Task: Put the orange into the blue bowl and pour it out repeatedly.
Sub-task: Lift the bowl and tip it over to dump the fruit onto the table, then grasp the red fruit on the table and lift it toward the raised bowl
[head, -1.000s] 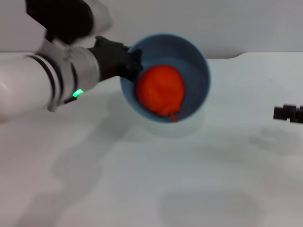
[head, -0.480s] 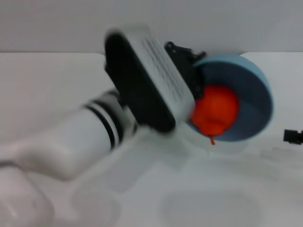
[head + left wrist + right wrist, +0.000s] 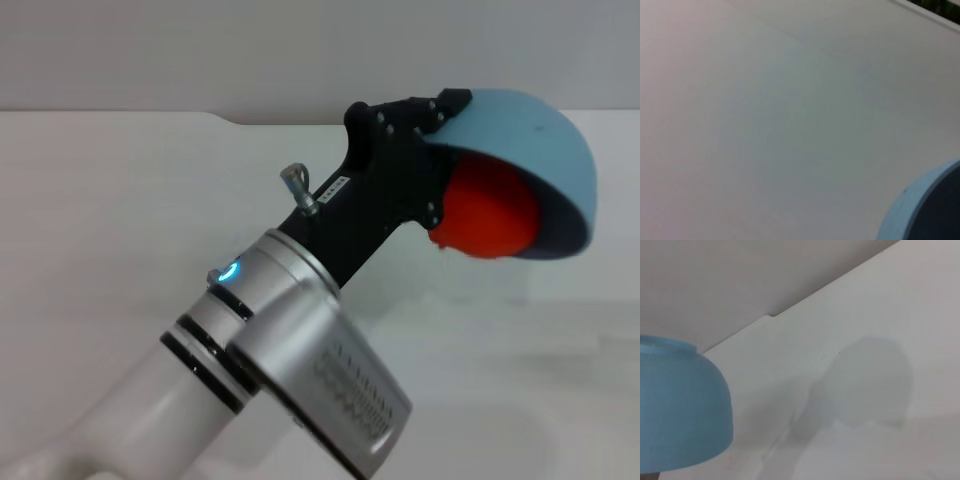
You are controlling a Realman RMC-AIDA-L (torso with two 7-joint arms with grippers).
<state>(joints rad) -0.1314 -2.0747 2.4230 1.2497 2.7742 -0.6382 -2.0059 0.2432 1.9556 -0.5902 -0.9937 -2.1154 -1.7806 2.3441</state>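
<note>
Head view: your left gripper [image 3: 432, 165] clamps the rim of the bowl [image 3: 535, 140] and holds it high above the table [image 3: 120, 200], tipped almost upside down with its mouth facing down and toward the arm. The orange [image 3: 487, 213], bright red-orange and roundish, sits half out of the light-blue bowl, touching the inner wall just under the rim and right beside the black gripper body. The left arm's silver wrist fills the foreground and hides the table below it.

Left wrist view: you see mostly bare pale wall [image 3: 765, 115] and an arc of the bowl's rim [image 3: 912, 207] at one corner.

Right wrist view: the bowl's [image 3: 680, 405] smooth blue outside hangs over the table [image 3: 865, 315], its shadow falling on the surface. The right gripper itself is out of sight.
</note>
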